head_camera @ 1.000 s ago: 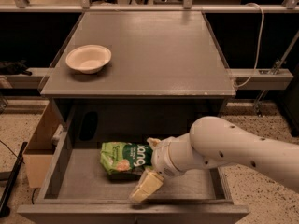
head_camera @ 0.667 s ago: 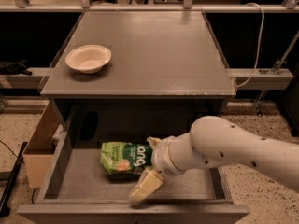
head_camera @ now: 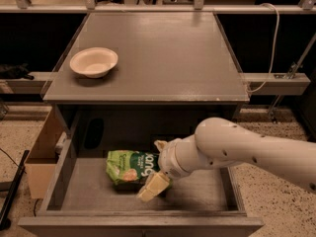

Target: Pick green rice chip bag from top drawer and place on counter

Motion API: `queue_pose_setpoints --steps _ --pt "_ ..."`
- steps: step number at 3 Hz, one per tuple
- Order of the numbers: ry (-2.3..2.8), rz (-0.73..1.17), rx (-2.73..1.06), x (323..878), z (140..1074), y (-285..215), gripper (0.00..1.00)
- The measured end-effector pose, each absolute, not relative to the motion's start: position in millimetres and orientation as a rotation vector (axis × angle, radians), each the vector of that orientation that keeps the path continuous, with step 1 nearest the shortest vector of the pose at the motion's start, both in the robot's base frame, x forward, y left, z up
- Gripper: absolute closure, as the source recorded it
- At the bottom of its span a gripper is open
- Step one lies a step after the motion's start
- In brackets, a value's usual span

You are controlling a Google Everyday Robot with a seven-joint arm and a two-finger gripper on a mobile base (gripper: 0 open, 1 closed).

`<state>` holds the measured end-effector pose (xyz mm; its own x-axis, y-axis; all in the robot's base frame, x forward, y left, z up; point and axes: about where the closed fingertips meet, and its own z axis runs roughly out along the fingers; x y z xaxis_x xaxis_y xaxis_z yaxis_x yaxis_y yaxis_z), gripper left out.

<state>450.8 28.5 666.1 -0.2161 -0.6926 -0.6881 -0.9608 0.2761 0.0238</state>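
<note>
Small move only: the hand (head_camera: 151, 170) has crept a shade up the picture, closer in on the green rice chip bag (head_camera: 129, 166), and the bag itself has not budged. Camera view, then: the bag lies flat on the floor of the open top drawer (head_camera: 202, 195), left of centre, label up. The hand sits right at the bag's right end, reached in from the right on the white arm (head_camera: 247, 149). Has it clamped the bag, or is it only set around it? I cannot tell from here. Back in the drawer's left rear corner there's a dark oval object (head_camera: 94, 132). Up top, the desk (head_camera: 163, 53) carries a pale bowl (head_camera: 94, 62) near its left edge, well apart from the action. A cardboard box (head_camera: 42, 149) stands just beside the drawer's left wall.
</note>
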Motion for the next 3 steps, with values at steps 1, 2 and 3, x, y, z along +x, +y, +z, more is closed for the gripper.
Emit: queue_pose_setpoints --steps 1,2,3 --pt "2.014 0.624 -1.456 452.5 640.8 26.6 0.0" --pt "2.041 0.619 -1.435 451.4 614.3 27.5 0.0" --pt "2.042 0.615 -1.43 452.3 612.1 27.6 0.16"
